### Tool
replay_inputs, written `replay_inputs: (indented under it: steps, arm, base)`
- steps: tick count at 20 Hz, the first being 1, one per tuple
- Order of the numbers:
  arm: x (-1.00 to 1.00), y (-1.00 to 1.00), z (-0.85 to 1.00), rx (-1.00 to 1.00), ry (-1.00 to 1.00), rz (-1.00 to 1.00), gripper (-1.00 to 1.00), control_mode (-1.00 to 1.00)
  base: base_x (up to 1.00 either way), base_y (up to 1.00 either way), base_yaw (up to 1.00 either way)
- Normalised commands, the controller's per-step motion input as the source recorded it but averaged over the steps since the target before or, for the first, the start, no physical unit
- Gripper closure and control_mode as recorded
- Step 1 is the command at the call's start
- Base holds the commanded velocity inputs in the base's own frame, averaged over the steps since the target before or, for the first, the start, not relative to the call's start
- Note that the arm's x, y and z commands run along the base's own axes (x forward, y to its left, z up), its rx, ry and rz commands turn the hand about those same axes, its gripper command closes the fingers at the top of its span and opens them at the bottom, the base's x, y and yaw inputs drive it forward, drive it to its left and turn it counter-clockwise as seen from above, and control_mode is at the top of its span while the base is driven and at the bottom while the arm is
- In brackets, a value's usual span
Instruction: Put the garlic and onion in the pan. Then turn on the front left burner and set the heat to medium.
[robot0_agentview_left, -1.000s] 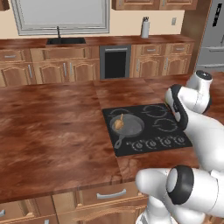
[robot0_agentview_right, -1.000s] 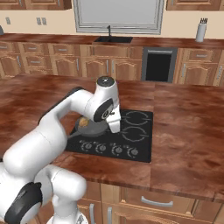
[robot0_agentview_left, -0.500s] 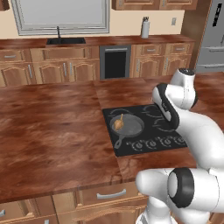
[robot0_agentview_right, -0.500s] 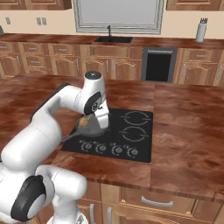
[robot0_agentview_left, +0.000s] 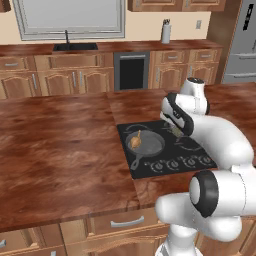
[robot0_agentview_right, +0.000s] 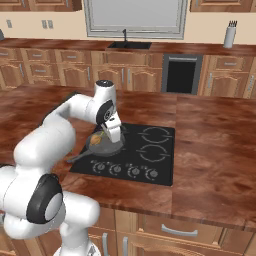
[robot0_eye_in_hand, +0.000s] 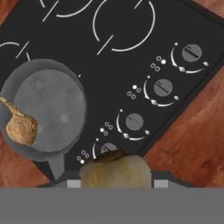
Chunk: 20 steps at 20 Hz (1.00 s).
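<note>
One onion (robot0_eye_in_hand: 21, 127) is seen lying in the pan (robot0_eye_in_hand: 48, 109) on the cooktop (robot0_eye_in_hand: 131, 52), while a pale garlic bulb (robot0_eye_in_hand: 114, 169) is gripped by the pincer (robot0_eye_in_hand: 114, 181) above the knobs (robot0_eye_in_hand: 134, 121).

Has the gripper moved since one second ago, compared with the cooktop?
Yes. In the left base view the gripper has travelled from the cooktop's right edge leftward over the glass, toward the pan where the onion lies.

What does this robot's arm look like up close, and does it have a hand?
The arm is glossy white, built of rounded, tube-like segments with dark round caps at the joints. No loose cables show. Instead of a hand it has a small gripper with two short pale fingers.
</note>
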Motion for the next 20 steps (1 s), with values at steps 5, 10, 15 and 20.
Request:
replay_inputs:
  steps: [5, 10, 15, 20]
  arm:
    - [0.48, 0.13, -0.26, 0.00, 0.13, 0.02, 1.00, -1.00]
    - [0.36, 0.19, -0.35, 0.00, 0.08, 0.00, 1.00, -1.00]
    - [0.29, 0.18, -0.37, 0.00, 0.05, 0.00, 1.00, -1.00]
    - [0.29, 0.13, -0.39, 0.00, 0.04, 0.00, 1.00, -1.00]
  base:
    - [0.00, 0.00, 0.00]
    - [0.00, 0.00, 0.00]
    - [0.00, 0.00, 0.00]
    - [0.00, 0.00, 0.00]
